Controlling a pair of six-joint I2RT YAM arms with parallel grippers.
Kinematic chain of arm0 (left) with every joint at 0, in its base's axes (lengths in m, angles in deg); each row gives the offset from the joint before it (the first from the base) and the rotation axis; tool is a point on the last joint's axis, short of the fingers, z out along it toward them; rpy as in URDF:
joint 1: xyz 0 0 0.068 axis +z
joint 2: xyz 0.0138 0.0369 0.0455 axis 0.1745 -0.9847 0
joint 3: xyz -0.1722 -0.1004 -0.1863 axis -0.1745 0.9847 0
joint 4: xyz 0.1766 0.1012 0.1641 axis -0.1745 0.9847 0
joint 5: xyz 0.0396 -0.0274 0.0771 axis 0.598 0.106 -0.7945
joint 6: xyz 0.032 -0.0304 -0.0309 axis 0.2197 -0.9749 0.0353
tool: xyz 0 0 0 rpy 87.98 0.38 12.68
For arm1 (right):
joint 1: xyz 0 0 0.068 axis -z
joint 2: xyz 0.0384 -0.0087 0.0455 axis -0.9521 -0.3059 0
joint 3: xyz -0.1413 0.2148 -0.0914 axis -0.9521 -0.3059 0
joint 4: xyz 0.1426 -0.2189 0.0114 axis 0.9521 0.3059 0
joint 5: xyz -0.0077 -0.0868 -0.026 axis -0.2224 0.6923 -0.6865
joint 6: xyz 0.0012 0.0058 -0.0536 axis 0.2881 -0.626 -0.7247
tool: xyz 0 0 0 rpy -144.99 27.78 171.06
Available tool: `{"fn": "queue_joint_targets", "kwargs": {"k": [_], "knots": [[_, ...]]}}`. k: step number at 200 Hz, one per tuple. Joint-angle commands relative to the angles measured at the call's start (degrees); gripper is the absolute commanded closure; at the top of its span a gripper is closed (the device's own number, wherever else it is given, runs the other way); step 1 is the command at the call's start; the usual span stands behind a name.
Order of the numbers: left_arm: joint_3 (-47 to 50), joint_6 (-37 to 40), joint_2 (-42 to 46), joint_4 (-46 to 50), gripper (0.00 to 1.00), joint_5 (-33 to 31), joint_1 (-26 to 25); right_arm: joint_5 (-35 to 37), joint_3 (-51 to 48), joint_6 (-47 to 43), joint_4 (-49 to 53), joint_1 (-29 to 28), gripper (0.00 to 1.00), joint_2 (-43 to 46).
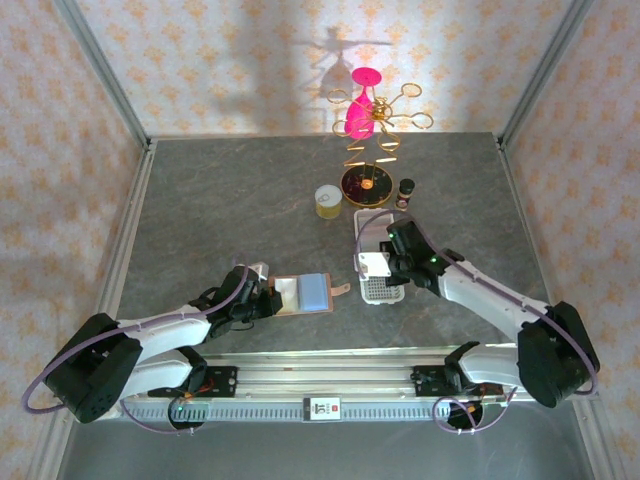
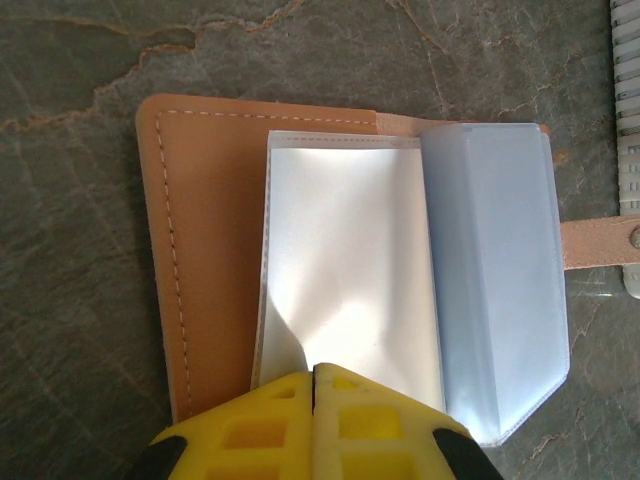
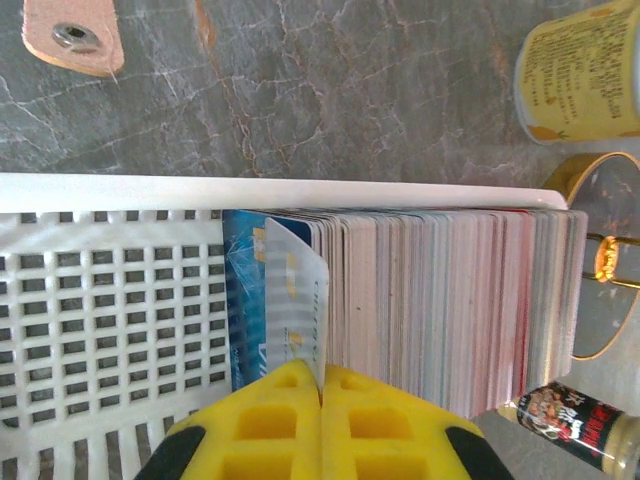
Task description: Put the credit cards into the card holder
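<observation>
The card holder (image 1: 305,293) lies open on the table, tan leather (image 2: 205,250) with clear plastic sleeves (image 2: 350,260) fanned out and its closing tab (image 2: 600,245) pointing right. My left gripper (image 2: 314,372) is shut on the near edge of one sleeve, at the holder's left side (image 1: 268,297). The credit cards (image 3: 440,300) stand on edge, packed in a white perforated tray (image 3: 110,290). My right gripper (image 3: 321,375) is shut on a pale grey striped card (image 3: 297,300) sticking up from the stack's left end, in front of a blue card (image 3: 243,300).
The tray (image 1: 380,292) sits right of the holder, under my right gripper (image 1: 388,258). Behind it stand a yellow can (image 1: 328,201), a small dark bottle (image 1: 405,191) and a gold wire stand (image 1: 366,180) holding a pink glass (image 1: 362,110). Walls close in three sides.
</observation>
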Motion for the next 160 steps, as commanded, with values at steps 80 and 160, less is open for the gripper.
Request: {"fn": "queue_joint_targets", "kwargs": {"k": [80, 160], "knots": [[-2.7, 0.2, 5.2, 5.7, 0.82, -2.1, 0.0, -4.7, 9.0, 32.1, 10.4, -9.3, 1.0, 11.7], [-4.0, -0.3, 4.1, 9.1, 0.81, -5.2, 0.0, -10.8, 7.1, 96.9, -11.8, -12.9, 1.0, 13.4]]}}
